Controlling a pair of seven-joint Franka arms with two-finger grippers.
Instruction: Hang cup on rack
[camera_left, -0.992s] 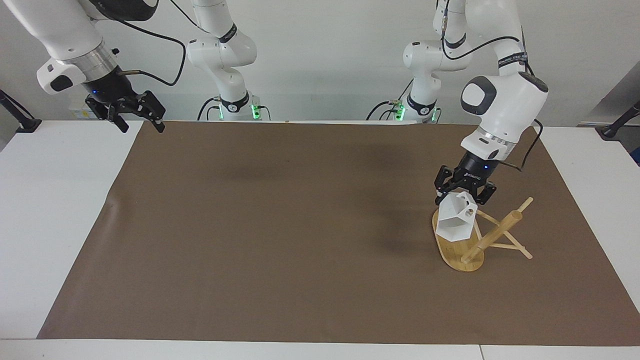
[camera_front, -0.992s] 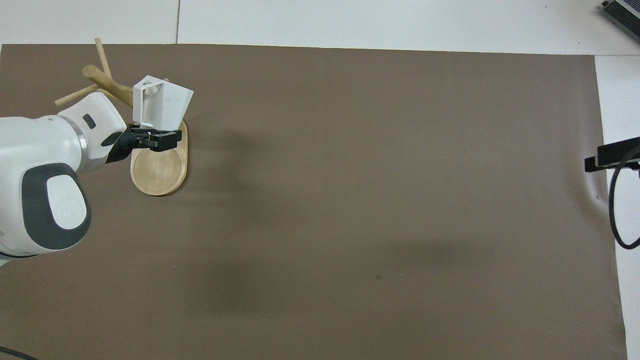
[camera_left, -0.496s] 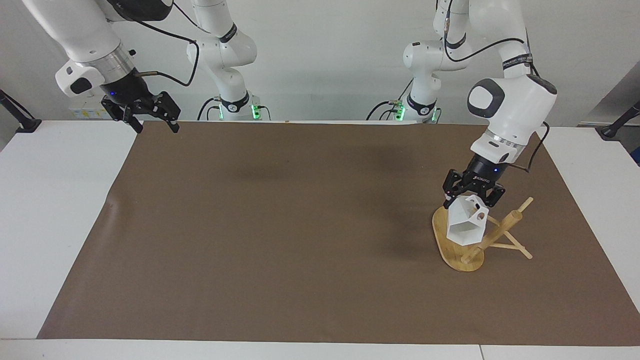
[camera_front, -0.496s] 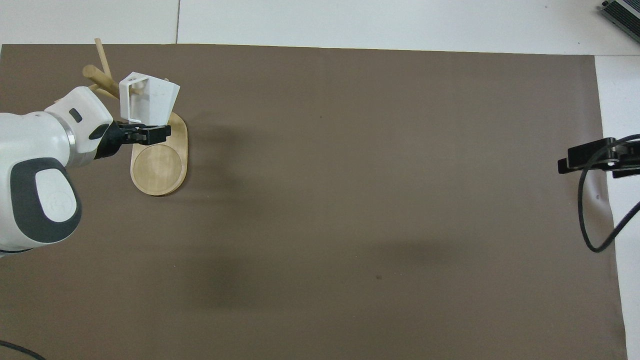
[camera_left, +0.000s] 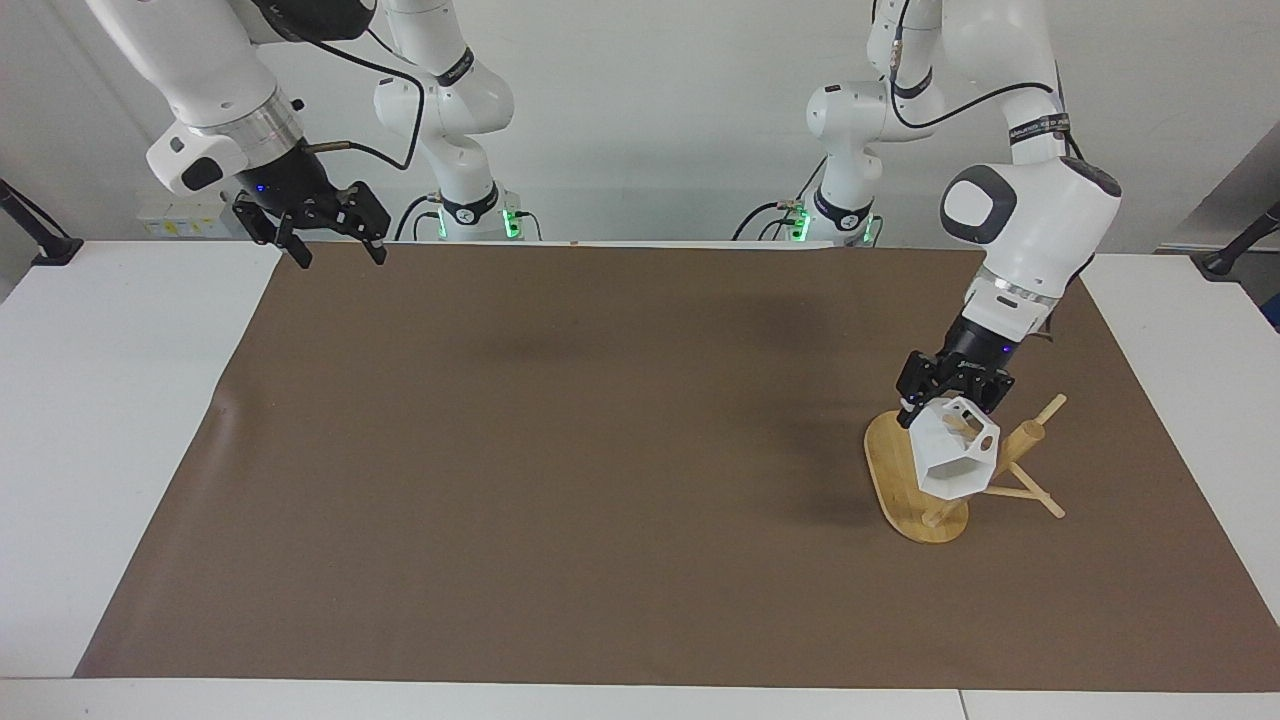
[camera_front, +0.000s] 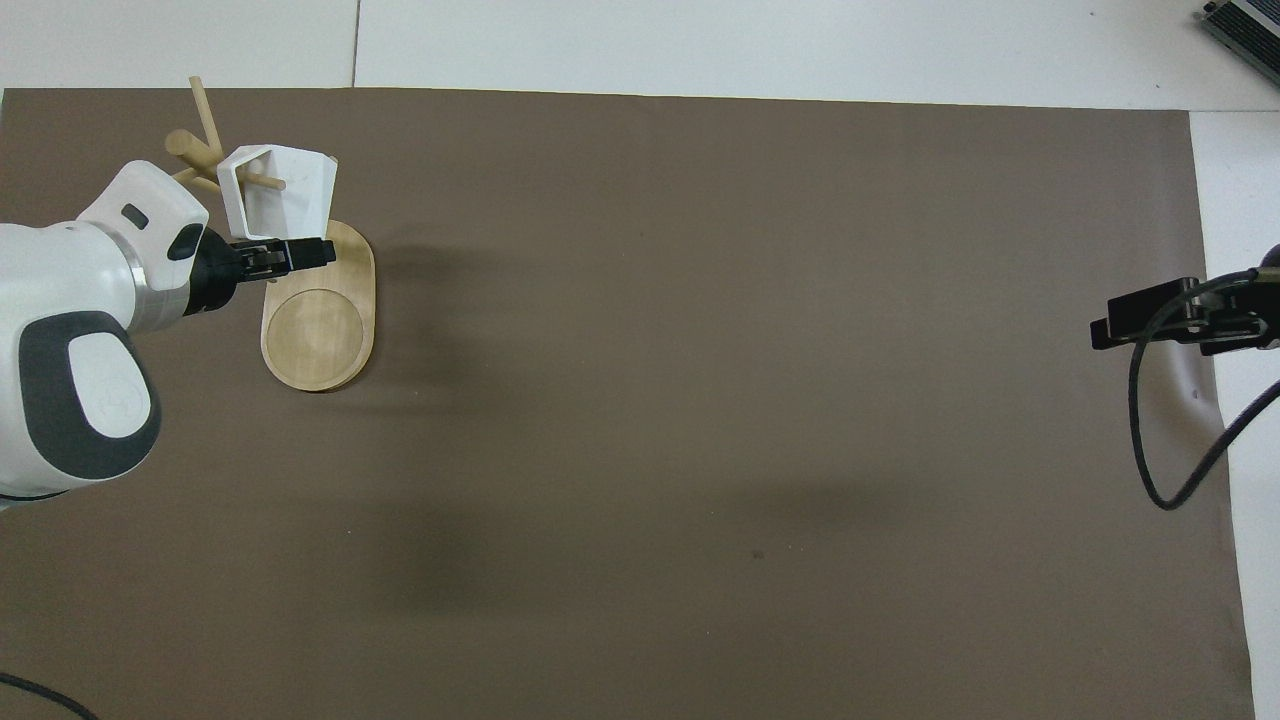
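Observation:
The white cup (camera_left: 957, 462) hangs tilted over the bamboo rack, with its hexagonal mouth turned away from the robots. My left gripper (camera_left: 953, 398) is shut on its upper edge by the handle. A thin peg (camera_left: 958, 425) pokes through the handle. The rack's oval base (camera_left: 893, 470) lies on the mat and its post (camera_left: 1021, 441) leans toward the left arm's end of the table. In the overhead view the cup (camera_front: 290, 190) is over the base (camera_front: 318, 330), with the left gripper (camera_front: 287, 255) at it. My right gripper (camera_left: 337, 250) is open and empty, up over the middle of the mat's edge at the right arm's end.
A brown mat (camera_left: 600, 450) covers most of the white table (camera_left: 120, 420). The right gripper (camera_front: 1180, 318) and its looping black cable (camera_front: 1150, 470) hang over the mat's edge at the right arm's end in the overhead view.
My left gripper has carried the cup sideways toward the rack's post and tipped it, so a peg now goes through the handle. My right gripper has moved in toward the table's middle.

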